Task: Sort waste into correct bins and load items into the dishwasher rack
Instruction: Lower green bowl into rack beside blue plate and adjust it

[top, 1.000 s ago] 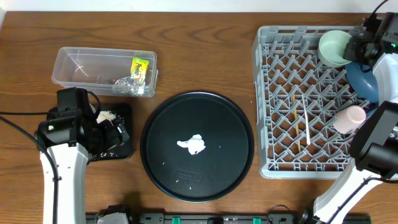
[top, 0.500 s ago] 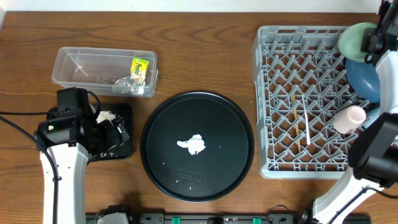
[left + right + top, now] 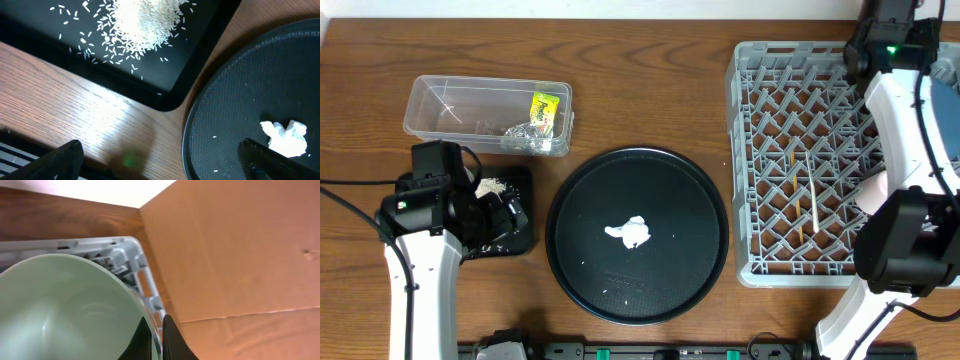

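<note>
Right wrist view: the right gripper (image 3: 160, 336) pinches the mint-green bowl (image 3: 65, 310) by its rim above the dishwasher rack (image 3: 125, 252). Next, it probably needs seating between pegs. The left gripper (image 3: 162, 162) stands wide and empty.

White arm links (image 3: 418, 275) join black motor housings (image 3: 430, 170) bearing small green lights (image 3: 403, 204).

Arm over the rack (image 3: 741, 160)
From above, the right arm (image 3: 903, 120) hides part of the pink cup (image 3: 871, 192); the mint-green bowl (image 3: 65, 310) runs off the right wrist picture's left and bottom edges.
</note>
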Controlling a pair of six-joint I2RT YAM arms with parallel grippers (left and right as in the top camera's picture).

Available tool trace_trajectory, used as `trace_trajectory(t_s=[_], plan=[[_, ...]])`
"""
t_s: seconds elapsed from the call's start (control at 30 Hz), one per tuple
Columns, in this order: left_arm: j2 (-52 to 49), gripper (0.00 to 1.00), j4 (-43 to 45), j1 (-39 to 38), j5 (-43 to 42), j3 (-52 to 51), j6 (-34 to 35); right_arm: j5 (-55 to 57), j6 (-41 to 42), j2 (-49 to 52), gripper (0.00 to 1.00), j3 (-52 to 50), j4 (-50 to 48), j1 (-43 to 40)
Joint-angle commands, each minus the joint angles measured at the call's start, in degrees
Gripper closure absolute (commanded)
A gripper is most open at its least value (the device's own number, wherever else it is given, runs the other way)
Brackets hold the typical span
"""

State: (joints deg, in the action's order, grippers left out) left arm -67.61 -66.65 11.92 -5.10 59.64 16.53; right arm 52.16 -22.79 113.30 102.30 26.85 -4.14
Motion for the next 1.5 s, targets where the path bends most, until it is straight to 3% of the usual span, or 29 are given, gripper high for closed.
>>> trace_trajectory(t_s=[0.0,0.1,0.23,0.5,0.73,1.0,1.47], plan=[[0.1,0.00,-0.3,0.3,1.1,0.6,0.3,4.9,-6.0,-0.7,0.99,-0.8,0.0,-0.3],[0.1,0.00,-0.6,0.3,1.1,0.6,0.3,3.0,-7.5,-0.7,0.99,-0.9,1.3,-0.2],[0.1,0.00,-1.0,0.3,1.1,0.6,0.3,-8.1,-12.2,-0.7,0.99,-1.1,5.7,0.7],[0.1,0.00,-1.7,0.3,1.1,0.6,0.3,-4.4,-24.8,-0.7,0.99,-11.1,-3.7,1.2],[0.1,0.00,-2.3,0.3,1.1,0.6,0.3,7.6,-26.8,-0.7,0.96,-18.8,-19.6,1.3],[0.1,0.00,-2.3,0.3,1.1,0.6,0.3,11.5,-32.0,-0.7,0.98,-19.0,-29.7,3.1],[0.1,0.00,-2.3,0.3,1.1,0.6,0.3,7.4,-32.8,-0.7,0.98,-23.5,-29.2,6.8]])
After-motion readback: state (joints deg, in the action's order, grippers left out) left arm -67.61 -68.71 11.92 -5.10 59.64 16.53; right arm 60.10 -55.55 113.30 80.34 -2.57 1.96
